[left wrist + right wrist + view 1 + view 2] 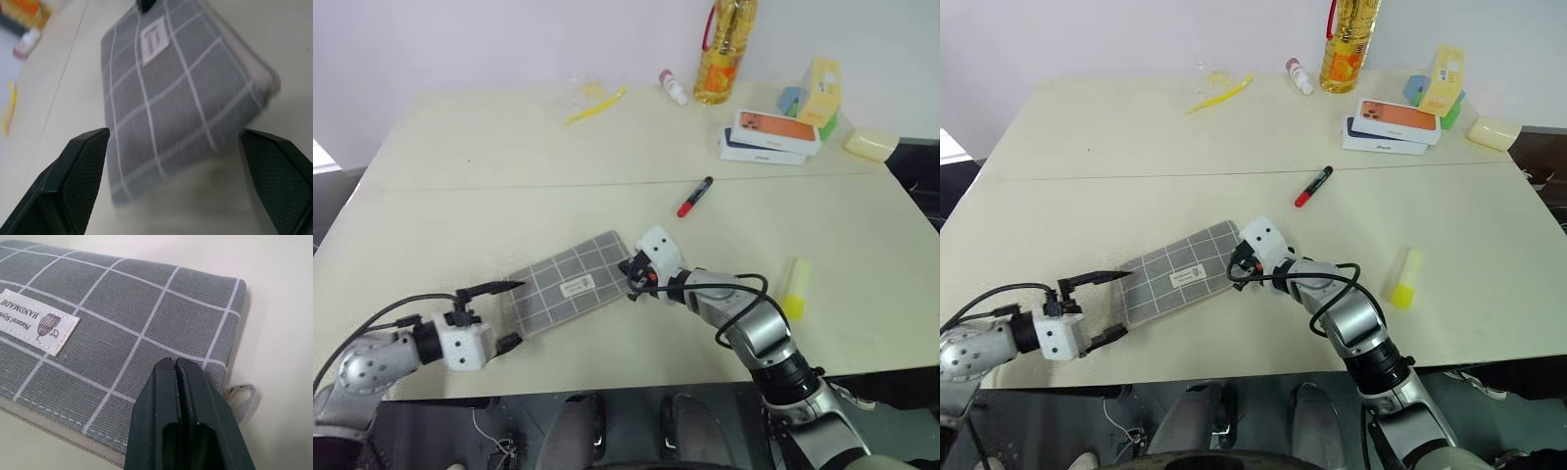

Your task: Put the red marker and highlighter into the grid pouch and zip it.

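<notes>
While the grid pouch (570, 285) lies flat on the tabletop (460, 196), its long axis spans from the left gripper (502, 313), jaws spread around its near end, to the right gripper (177, 382), jaws pressed together on its far corner.

Grey grid pouch (570, 284) lies flat; red marker (695, 196) and yellow highlighter (795, 289) lie apart

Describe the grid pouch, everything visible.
The grid pouch is a flat grey fabric rectangle with white grid lines, a small stitched white label on top, a zipper along one long edge and a small loop tab at one end. It lies flat near the table's front edge. The shut right gripper is over one end; the open left gripper flanks the other.
</notes>
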Controlling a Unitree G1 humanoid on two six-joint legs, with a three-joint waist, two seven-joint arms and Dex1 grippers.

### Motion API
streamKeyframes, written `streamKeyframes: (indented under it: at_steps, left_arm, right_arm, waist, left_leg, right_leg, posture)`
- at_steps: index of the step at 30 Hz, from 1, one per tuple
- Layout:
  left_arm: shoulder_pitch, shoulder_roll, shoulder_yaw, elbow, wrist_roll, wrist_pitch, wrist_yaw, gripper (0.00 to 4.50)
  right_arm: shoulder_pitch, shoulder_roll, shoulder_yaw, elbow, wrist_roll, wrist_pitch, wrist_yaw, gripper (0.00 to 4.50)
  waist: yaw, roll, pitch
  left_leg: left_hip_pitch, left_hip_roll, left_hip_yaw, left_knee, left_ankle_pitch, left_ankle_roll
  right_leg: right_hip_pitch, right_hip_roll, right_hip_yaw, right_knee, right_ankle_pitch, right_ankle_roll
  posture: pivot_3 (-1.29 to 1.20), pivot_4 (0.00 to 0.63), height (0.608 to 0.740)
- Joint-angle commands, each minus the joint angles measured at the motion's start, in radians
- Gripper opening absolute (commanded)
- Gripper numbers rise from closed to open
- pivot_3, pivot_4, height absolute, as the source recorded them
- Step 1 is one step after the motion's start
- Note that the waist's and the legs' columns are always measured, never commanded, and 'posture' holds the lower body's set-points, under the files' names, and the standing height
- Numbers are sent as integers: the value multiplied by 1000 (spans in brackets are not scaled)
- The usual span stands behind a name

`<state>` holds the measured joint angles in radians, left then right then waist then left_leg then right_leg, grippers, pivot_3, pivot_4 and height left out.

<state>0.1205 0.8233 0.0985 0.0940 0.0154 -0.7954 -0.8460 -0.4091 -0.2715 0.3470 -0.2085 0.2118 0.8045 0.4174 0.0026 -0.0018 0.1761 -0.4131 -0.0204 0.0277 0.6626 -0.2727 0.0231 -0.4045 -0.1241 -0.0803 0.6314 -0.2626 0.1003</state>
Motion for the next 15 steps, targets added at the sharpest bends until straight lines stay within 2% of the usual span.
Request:
streamKeyframes:
  at_steps: [1, 2, 3, 4, 8, 10, 15]
  left_arm:
    - [-39, -8, -43, 52, 23, -66, 15, 3660]
    - [-53, -11, -51, 61, 18, -75, 19, 3317]
    - [-62, -11, -58, 67, 12, -81, 22, 2632]
    - [-76, -16, -65, 74, 3, -95, 26, 2238]
    - [-93, -17, -87, 89, -17, -125, 33, 118]
    - [-85, -25, -90, 68, -41, -78, 40, 47]
    - [-46, -95, -74, -141, -273, 363, 74, 47]
  right_arm:
    - [13, 3, -10, 14, -18, 27, -15, 88]
    - [15, 3, -11, 11, -19, 28, -16, 88]
    - [16, 3, -12, 9, -20, 29, -16, 88]
    - [18, 3, -14, 7, -21, 30, -19, 88]
    - [22, 0, -26, -1, -22, 21, -23, 88]
    - [17, -3, -39, -6, -25, -7, -24, 88]
    - [-31, -52, -126, -30, -19, -99, 2, 88]
  waist:
    - [-1, 0, 0]
    - [1, 0, 0]
    - [2, 0, 0]
    - [2, 0, 0]
    - [2, 0, 0]
    - [3, 0, 0]
    - [5, 0, 1]
  left_leg:
    - [0, 0, 0, 0, 0, 0]
    - [0, 0, 0, 0, 0, 0]
    - [0, 0, 0, 0, 0, 0]
    - [0, 0, 0, 0, 0, 0]
    - [0, 0, 0, 1, 0, 0]
    - [0, 0, 0, 1, 0, 0]
    - [0, 0, 0, 1, 0, 0]
  right_leg:
    - [0, 0, 0, 0, 0, 0]
    - [0, 0, 0, 0, 0, 0]
    - [0, 1, 0, 0, 0, 0]
    - [0, 1, 0, 0, 0, 1]
    - [1, 2, 0, 0, 1, 1]
    - [1, 2, 0, 0, 1, 1]
    - [1, 4, 0, 0, 2, 4]
  posture:
    - [0, 150, 740]
    - [0, 150, 740]
    - [0, 150, 740]
    - [0, 150, 740]
    - [0, 150, 740]
    - [0, 150, 740]
    - [0, 150, 740]
